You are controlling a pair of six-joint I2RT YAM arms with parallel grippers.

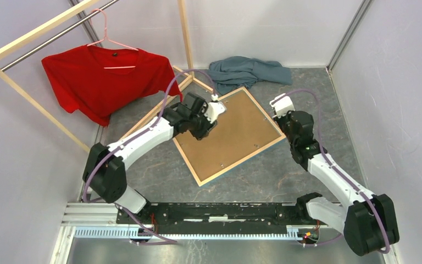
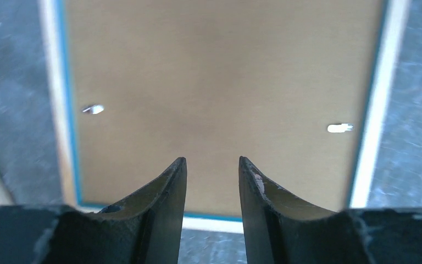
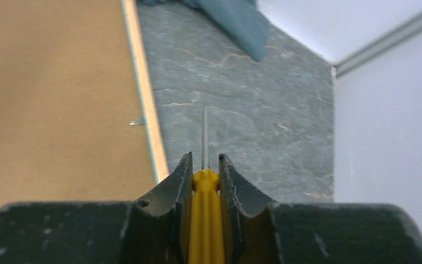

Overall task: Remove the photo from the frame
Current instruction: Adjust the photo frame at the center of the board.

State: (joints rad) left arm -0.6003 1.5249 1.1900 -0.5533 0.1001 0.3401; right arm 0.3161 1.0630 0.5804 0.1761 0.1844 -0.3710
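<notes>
The frame (image 1: 243, 160) lies face down on the grey table, with pale wood edges and a light-blue rim showing. The plain brown backing board (image 1: 228, 129) fills it, so the photo is hidden. My left gripper (image 1: 207, 122) hovers over the board's far left part, open and empty (image 2: 212, 160). In the left wrist view the board (image 2: 220, 77) shows two small metal tabs (image 2: 93, 109) near the frame's edges (image 2: 376, 126). My right gripper (image 1: 283, 113) is just off the frame's right corner, shut (image 3: 204, 159) on a yellow-handled screwdriver (image 3: 205, 220) with its thin shaft pointing forward beside the frame edge (image 3: 145, 110).
A grey-blue cloth (image 1: 247, 71) lies bunched beyond the frame's far corner. A red T-shirt (image 1: 101, 80) hangs on a pink hanger from a wooden clothes rack (image 1: 33, 36) at the back left. White walls enclose the table; the right wall (image 3: 384, 137) is close to my right gripper.
</notes>
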